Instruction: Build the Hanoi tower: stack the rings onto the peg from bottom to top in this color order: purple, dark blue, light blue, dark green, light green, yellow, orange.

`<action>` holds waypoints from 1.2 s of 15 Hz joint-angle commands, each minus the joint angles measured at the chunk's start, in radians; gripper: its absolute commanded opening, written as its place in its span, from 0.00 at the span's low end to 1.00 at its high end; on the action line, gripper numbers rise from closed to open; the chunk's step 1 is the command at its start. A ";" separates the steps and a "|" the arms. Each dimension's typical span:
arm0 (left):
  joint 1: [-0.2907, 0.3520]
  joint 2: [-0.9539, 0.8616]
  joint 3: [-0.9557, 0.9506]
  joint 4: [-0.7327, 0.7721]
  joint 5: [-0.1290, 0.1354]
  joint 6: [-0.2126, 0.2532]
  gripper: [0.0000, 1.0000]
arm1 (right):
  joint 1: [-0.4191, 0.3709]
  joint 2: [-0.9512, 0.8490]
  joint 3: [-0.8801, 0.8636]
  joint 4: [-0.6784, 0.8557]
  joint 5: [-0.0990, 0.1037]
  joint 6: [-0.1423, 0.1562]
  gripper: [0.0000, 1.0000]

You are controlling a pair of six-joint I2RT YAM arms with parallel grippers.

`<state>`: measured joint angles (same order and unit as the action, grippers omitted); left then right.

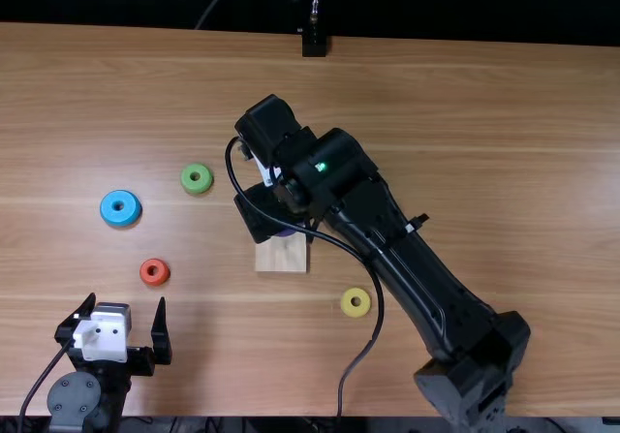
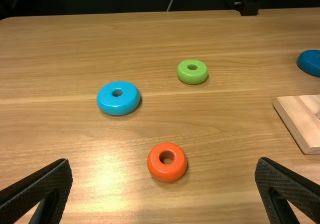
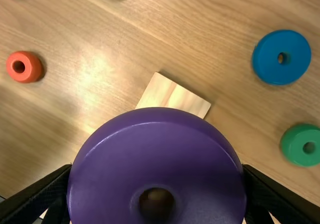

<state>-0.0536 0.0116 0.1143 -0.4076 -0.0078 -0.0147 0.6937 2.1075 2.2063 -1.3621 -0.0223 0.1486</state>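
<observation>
Purple ring [image 3: 110,159]: held tight in the right gripper [image 1: 260,216], with black fingers [image 3: 52,188] touching both sides. Looks big and round up close in the right wrist view, with the hole facing the camera. Sits over the wooden base [image 1: 281,256], near the middle of the table [image 1: 484,123]. On the peg, or just above it? Cannot tell. Left gripper [image 1: 127,311]: wide open and empty, with a big space between the two black tips.

Light brown wood all over the table, with long stripes and a shiny patch by the orange ring [image 1: 144,273]. Flat on the wood, to the left of the base: the orange ring, a light blue ring [image 1: 106,209] and a light green ring [image 1: 186,179], all apart. To the right of the base and closer to the near edge: a yellow ring [image 1: 346,304]. In the right wrist view, flat on the wood too: a dark blue ring [image 3: 267,58] and a dark green ring [image 3: 292,145], near each other but apart. At the far edge, a little black stand [image 1: 314,44]. Past that, a black back [image 1: 465,2].

Right arm [image 1: 417,268]: long and slanted from the bottom right, bent down over the base, with a black cord [image 1: 379,309] looping beside. Left arm [image 1: 76,401]: low in the bottom left corner, pointing to the far side.
</observation>
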 commanded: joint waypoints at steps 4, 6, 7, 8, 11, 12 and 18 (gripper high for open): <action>-0.008 -0.012 -0.114 -0.045 -0.005 0.002 1.00 | 0.010 0.022 0.020 -0.001 -0.002 0.001 0.46; -0.009 -0.012 -0.114 -0.045 -0.005 0.002 1.00 | 0.010 0.023 0.023 -0.001 0.000 0.001 0.91; -0.009 -0.012 -0.114 -0.045 -0.005 0.002 1.00 | 0.010 0.022 0.024 0.001 0.004 0.002 1.00; -0.008 -0.012 -0.114 -0.045 -0.005 0.004 1.00 | 0.009 0.022 0.027 0.001 0.006 0.002 1.00; -0.009 -0.012 -0.114 -0.045 -0.005 0.002 1.00 | 0.009 0.022 0.030 0.012 0.006 0.004 1.00; -0.008 -0.012 -0.114 -0.045 -0.005 0.002 1.00 | 0.009 0.020 0.030 0.014 0.008 0.006 1.00; -0.008 -0.012 -0.114 -0.045 -0.005 0.004 1.00 | -0.003 0.025 0.158 0.006 0.009 0.002 1.00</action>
<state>-0.0532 0.0120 0.1139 -0.4080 -0.0074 -0.0147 0.6926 2.1242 2.3440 -1.3499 -0.0212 0.1516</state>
